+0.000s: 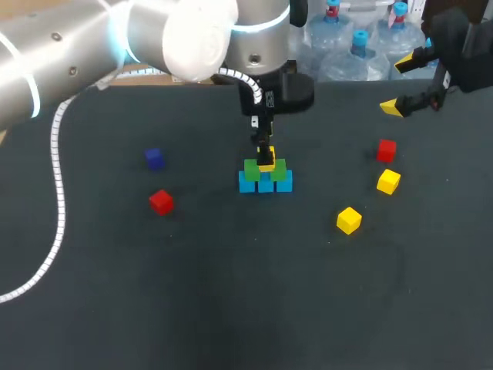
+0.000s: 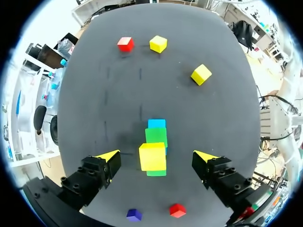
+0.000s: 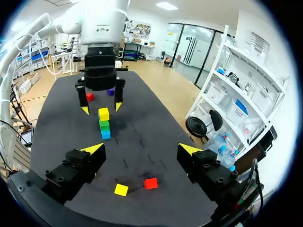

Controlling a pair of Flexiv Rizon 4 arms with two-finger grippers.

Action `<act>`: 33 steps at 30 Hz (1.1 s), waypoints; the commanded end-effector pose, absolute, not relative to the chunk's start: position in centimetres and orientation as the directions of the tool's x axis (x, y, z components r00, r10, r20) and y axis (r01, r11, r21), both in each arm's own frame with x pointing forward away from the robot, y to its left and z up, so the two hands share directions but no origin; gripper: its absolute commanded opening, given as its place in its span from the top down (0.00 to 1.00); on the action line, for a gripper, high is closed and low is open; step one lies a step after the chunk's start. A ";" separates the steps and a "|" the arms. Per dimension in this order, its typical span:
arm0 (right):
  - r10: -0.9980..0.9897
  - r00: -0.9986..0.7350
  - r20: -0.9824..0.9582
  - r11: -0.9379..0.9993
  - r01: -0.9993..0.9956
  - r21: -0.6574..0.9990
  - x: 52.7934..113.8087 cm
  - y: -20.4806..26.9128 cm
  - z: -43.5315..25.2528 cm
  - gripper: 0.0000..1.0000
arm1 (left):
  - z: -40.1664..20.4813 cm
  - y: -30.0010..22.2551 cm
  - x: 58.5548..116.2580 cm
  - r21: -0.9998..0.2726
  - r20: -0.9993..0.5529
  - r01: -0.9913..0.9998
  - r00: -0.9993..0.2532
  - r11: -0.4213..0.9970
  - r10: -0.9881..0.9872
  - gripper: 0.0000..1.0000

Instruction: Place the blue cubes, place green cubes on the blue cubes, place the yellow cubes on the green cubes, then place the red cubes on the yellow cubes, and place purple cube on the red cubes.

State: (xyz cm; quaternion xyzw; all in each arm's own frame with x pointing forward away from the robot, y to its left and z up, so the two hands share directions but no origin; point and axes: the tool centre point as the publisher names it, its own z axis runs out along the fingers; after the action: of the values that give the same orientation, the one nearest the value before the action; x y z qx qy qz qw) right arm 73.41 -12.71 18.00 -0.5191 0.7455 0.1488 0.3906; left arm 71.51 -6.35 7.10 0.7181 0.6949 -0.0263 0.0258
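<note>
A row of blue cubes (image 1: 266, 184) lies mid-table with green cubes (image 1: 253, 169) on it and one yellow cube (image 1: 266, 163) on top. My left gripper (image 1: 263, 148) hangs straight above this stack. In the left wrist view the yellow cube (image 2: 152, 156) sits between the wide-open fingers (image 2: 110, 159), touching neither. My right gripper (image 1: 399, 85) is open and empty, high at the far right. Loose pieces are two yellow cubes (image 1: 388, 181) (image 1: 349, 220), two red cubes (image 1: 387, 150) (image 1: 161, 201) and a purple cube (image 1: 154, 158).
The black table (image 1: 231, 293) has a wide bare stretch along its near side. My left arm's white cable (image 1: 58, 193) hangs over the table's left part. In the right wrist view a yellow cube (image 3: 121, 189) and a red cube (image 3: 150, 183) lie under that gripper.
</note>
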 end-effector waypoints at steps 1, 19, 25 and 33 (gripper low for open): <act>-0.657 -0.155 -0.738 0.417 -0.890 -0.184 73.4 -12.7 18.0 0.00 | 6.6 -6.2 72.3 -0.018 -0.073 0.999 0.025 -0.027 0.997 0.00; -0.657 -0.155 -0.738 0.417 -0.890 -0.184 73.4 -12.7 18.0 0.00 | 5.7 -5.7 72.2 -0.022 -0.069 0.999 0.044 -0.045 0.997 0.17; -0.657 -0.155 -0.738 0.417 -0.890 -0.184 73.4 -12.7 18.0 0.00 | 5.7 -5.9 72.0 -0.023 -0.077 0.999 0.042 -0.044 0.996 0.31; -0.657 -0.155 -0.738 0.417 -0.890 -0.184 73.4 -12.7 18.0 0.00 | 5.1 -6.0 71.7 -0.041 -0.079 0.998 0.038 -0.041 0.996 0.36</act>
State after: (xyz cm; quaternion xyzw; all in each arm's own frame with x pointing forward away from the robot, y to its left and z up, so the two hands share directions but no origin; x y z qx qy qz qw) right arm 73.41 -12.71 18.00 -0.5191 0.7455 0.1488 0.3906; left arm 71.58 -5.88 5.23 0.7196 0.6930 -0.0421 0.0145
